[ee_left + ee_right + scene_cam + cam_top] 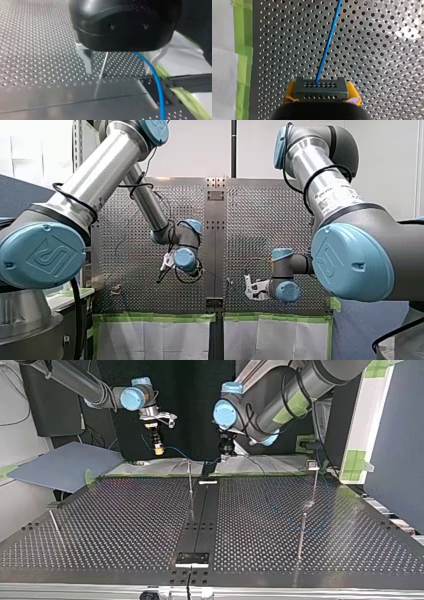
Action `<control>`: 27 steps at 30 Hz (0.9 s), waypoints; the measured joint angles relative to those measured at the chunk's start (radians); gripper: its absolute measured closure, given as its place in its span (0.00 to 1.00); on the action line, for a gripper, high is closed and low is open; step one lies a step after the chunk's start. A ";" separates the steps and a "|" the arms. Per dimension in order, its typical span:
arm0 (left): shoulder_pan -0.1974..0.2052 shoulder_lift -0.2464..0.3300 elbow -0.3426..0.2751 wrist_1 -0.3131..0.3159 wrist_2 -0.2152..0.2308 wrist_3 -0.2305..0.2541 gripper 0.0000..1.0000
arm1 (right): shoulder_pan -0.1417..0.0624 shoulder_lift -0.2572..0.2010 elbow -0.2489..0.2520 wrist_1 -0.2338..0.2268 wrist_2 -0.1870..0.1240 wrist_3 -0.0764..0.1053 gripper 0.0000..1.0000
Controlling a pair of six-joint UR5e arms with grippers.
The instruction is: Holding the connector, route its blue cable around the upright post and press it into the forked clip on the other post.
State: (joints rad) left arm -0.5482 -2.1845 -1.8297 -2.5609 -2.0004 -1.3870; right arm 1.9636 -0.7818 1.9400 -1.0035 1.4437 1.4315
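Connector is clamped in my right gripper near the taped edge of the table; whether the blue cable is yet routed or clipped I cannot tell. My left gripper is open and empty.

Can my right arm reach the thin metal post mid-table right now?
Probably yes: its end effector, holding the grey connector, hangs near the thin metal post, nothing between them in the top view.
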 joint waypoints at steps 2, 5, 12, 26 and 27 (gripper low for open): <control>-0.003 0.000 0.000 0.009 0.000 -0.015 0.00 | 0.000 0.000 -0.001 -0.001 0.000 0.000 0.56; -0.005 0.000 0.002 0.023 0.000 -0.040 0.00 | 0.001 0.000 -0.001 -0.003 0.000 0.000 0.56; -0.006 0.000 0.007 0.034 0.007 -0.098 0.00 | 0.001 -0.001 -0.006 -0.002 -0.002 0.000 0.56; -0.010 -0.001 0.008 0.034 0.003 -0.194 0.00 | 0.002 -0.004 -0.011 0.007 -0.003 -0.002 0.56; -0.010 -0.004 0.009 0.036 0.000 -0.198 0.00 | 0.002 -0.005 -0.011 0.007 -0.003 -0.002 0.56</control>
State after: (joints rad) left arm -0.5584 -2.1883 -1.8209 -2.5245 -2.0000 -1.5854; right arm 1.9658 -0.7866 1.9292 -0.9963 1.4402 1.4293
